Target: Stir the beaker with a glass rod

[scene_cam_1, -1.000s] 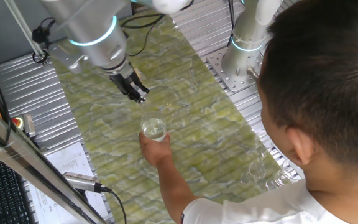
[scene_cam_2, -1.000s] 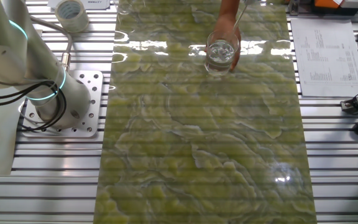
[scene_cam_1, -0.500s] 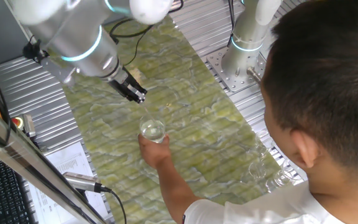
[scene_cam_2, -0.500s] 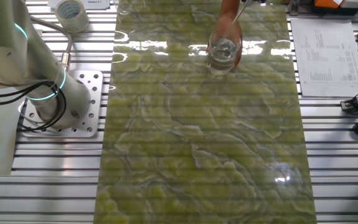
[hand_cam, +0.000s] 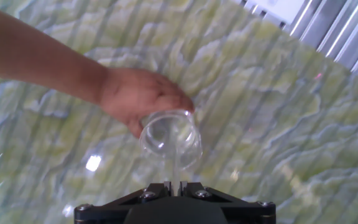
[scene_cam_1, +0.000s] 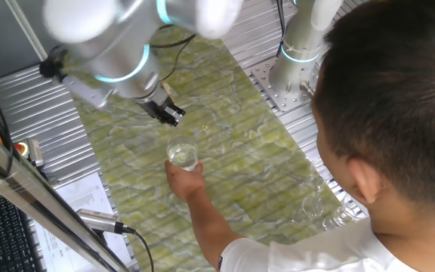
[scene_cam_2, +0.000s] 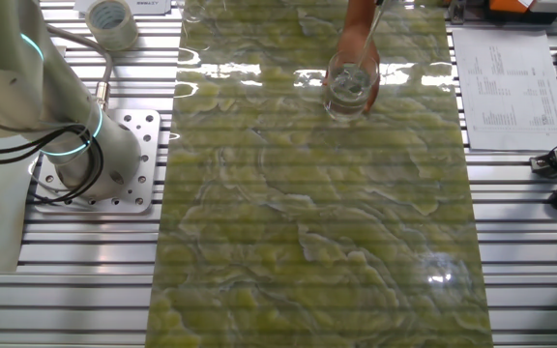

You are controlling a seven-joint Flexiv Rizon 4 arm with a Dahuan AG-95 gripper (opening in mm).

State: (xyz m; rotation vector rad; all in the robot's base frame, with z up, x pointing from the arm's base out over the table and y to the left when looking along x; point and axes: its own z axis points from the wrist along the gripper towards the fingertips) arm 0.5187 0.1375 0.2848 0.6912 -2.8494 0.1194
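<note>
The beaker (scene_cam_1: 183, 156) is a short clear glass with liquid, held up over the green marbled mat. A person's hand (scene_cam_1: 185, 180) holds it. It also shows in the other fixed view (scene_cam_2: 348, 85) and in the hand view (hand_cam: 170, 139). My black gripper (scene_cam_1: 171, 114) hangs just above and behind the beaker, shut on the glass rod (hand_cam: 174, 168). The rod runs as a thin pale stick from between my fingers down into the beaker. In the other fixed view the rod (scene_cam_2: 370, 31) slants down into the beaker from the top edge.
A person's head and arm (scene_cam_1: 384, 113) fill the right side. Several small clear glass vessels (scene_cam_1: 325, 208) stand at the mat's near right edge. A second robot base (scene_cam_1: 293, 64) stands at the back. A tape roll (scene_cam_2: 110, 19) and papers (scene_cam_2: 511, 87) lie off the mat.
My gripper has turned a little over the beaker, with the rod in it. The beaker and the hand have edged slightly.
</note>
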